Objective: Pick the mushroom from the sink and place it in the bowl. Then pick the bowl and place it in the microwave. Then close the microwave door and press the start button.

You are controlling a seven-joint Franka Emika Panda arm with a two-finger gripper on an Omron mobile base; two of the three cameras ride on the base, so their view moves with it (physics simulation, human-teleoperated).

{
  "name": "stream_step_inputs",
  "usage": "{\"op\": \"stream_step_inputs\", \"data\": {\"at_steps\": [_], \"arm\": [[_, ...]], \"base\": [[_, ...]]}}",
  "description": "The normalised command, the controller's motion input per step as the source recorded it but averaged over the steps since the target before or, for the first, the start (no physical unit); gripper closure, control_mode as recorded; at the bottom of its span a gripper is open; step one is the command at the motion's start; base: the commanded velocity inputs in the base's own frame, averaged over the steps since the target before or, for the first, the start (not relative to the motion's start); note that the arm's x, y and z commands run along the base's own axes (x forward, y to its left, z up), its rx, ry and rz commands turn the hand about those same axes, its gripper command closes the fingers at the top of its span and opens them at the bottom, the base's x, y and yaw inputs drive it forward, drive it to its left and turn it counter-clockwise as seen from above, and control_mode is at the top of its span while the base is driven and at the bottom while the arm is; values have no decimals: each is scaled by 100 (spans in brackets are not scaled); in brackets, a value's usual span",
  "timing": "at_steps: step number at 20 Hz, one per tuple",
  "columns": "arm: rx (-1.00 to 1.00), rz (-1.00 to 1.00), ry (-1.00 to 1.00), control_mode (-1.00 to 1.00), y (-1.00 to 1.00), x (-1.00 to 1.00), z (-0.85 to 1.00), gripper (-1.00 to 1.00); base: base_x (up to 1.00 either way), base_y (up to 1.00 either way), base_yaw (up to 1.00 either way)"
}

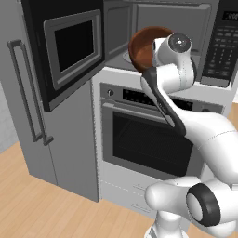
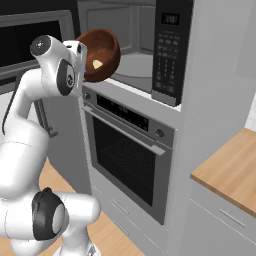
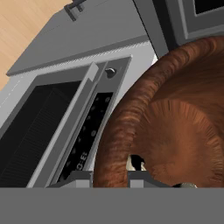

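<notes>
1. The bowl (image 1: 145, 46) hangs in the air in front of the open microwave (image 1: 162, 28), tipped so its opening faces partly sideways. In the left base view it sits at about 10 o'clock from the white wrist.
2. The fingers (image 3: 133, 173) are clamped on the bowl's rim: in the hand view the brown rim passes between the two dark tips at the bottom edge.
3. The mushroom (image 2: 97, 64) lies inside the bowl, a small pale shape against the inner wall in the right base view. In the hand view a pale bit shows beside the rim at 6 o'clock.
4. The microwave door (image 1: 69, 51) stands swung open to the left, at 9 o'clock from the bowl in the left base view, its black window facing outward.
5. The button panel (image 2: 170, 55) is at 3 o'clock from the bowl in the right base view, with the grey cavity between them.
6. The oven (image 2: 127, 155) with its wide glass window sits directly below the microwave, at 6 o'clock from the bowl.
7. A wooden surface (image 2: 230, 175) shows at the right, well apart from the bowl.
8. The tall grey fridge (image 1: 42, 116), with a long bar handle, stands left of the oven in the left base view.
</notes>
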Motion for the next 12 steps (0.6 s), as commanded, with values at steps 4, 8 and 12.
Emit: {"op": "stream_step_inputs", "data": {"at_steps": [4,8,12], "arm": [[0,-4,0,-100,-21,68,30,100],[1,0,0,-100,-38,67,8,100],[1,0,0,-100,-36,70,0,100]], "base": [[0,0,0],[0,0,0],[0,0,0]]}}
